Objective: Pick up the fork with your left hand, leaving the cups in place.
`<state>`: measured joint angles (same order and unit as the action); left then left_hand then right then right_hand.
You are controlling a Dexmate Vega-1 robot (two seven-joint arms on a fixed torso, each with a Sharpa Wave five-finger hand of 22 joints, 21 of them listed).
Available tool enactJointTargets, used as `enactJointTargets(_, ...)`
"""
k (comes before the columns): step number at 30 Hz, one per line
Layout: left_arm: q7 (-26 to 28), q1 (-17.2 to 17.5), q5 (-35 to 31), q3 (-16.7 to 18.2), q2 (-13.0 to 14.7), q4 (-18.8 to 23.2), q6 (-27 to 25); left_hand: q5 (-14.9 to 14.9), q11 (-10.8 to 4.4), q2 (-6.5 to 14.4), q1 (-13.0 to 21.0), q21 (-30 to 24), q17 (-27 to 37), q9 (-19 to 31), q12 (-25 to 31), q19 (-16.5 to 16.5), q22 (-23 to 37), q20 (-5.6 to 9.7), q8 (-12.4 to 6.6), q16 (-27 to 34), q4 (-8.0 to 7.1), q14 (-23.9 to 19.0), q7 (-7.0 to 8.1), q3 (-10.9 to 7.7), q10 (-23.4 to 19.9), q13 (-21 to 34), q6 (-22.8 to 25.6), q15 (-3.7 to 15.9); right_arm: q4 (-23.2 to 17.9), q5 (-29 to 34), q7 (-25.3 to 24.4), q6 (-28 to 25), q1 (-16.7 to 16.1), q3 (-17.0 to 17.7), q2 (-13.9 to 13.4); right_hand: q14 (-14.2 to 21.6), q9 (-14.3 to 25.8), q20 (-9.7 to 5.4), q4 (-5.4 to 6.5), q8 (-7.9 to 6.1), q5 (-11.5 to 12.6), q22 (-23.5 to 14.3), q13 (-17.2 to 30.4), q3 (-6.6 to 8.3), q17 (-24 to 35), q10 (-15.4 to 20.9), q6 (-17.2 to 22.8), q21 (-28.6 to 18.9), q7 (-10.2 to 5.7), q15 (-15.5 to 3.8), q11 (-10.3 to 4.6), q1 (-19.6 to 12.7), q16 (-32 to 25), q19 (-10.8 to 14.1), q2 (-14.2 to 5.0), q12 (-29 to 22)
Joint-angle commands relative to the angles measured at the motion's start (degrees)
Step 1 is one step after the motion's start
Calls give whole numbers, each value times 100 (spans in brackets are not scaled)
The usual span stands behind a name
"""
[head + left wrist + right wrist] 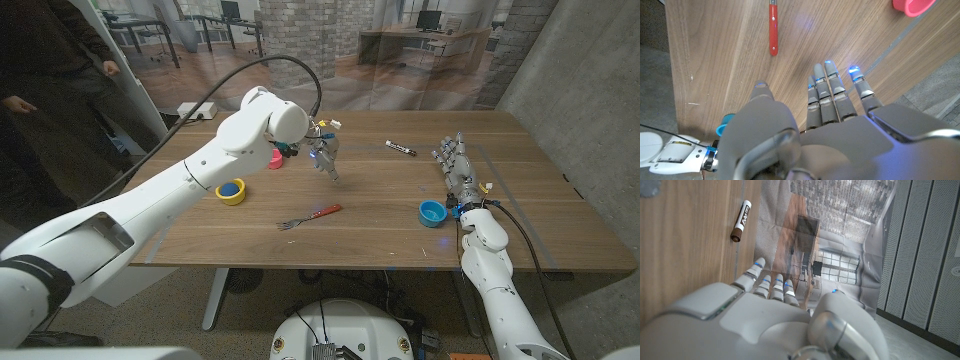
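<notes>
Above the table and beyond the fork, the left hand (324, 152) hangs with its fingers (826, 95) straight and together, holding nothing; in its wrist view they point down at bare wood, a sign it is poised to come down rather than to grip yet. The fork (309, 216) lies flat just nearer the robot than that hand, red handle toward the right arm and tines toward the left, so the hand would, I judge, need to draw back toward the robot before closing. The yellow cup (231, 191) sits to the fork's left and the pink cup (276, 159) beyond that, both clear of a straight descent. The blue cup (432, 213) stands well to the fork's right, just beside the right hand (456, 167), which rests there with fingers extended, empty, apparently parked. Farther from the fork lies a marker (401, 148).
</notes>
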<state>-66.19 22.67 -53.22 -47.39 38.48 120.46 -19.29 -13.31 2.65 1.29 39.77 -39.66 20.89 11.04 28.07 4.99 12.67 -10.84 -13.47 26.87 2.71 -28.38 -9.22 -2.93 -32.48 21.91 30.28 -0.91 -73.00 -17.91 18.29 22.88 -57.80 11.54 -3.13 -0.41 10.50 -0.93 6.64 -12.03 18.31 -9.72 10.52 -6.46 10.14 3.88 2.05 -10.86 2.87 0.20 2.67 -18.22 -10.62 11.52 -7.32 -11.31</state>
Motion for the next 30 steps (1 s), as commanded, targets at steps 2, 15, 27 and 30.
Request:
enactJointTargets(2, -134, 234, -710, -63, -134, 75, 36, 30, -8, 57, 32, -46, 24, 29, 39, 27, 14, -46, 12, 42, 46, -22, -7, -32, 1, 31, 37, -7, -58, -39, 39, 14, -68, 25, -15, 19, 17, 25, 21, 32, -2, -11, 22, -45, 19, 65, 43, -22, 23, -12, 5, -2, -8, 52, 42, -6)
enactJointTargets(15, -79, 508, -1334, -40, -305, -85, 75, 75, -27, 105, 35, -74, 58, 32, 109, 72, 20, -32, 11, 99, 57, -112, 2, -51, -102, 94, 167, 39, -20, -39, 78, 17, -65, 36, -33, 24, 17, 24, 20, 37, 0, -11, 22, -53, 19, 67, 49, -21, 21, -12, -5, 0, -9, 53, 43, -1)
enactJointTargets(27, 28, 571, -1354, 39, -502, -370, 202, 105, -40, 146, 32, -90, 80, 34, 139, 94, 24, -37, 20, 125, 60, -147, -8, -68, -135, 135, 231, 57, 83, -20, 84, 53, 8, 36, -54, 27, 17, 22, 20, 40, 1, -11, 22, -60, 20, 70, 53, -20, 24, -9, -7, 1, -9, 54, 44, 1)
enactJointTargets(30, 51, 567, -1300, 39, -524, -412, 254, 113, -50, 150, 30, -96, 84, 34, 146, 105, 24, -39, 23, 134, 64, -164, 2, -70, -140, 146, 245, 63, 117, -21, 86, 59, 26, 34, -54, 28, 17, 19, 20, 41, 2, -11, 23, -61, 20, 72, 53, -21, 24, -13, -4, 2, -9, 57, 45, 1)
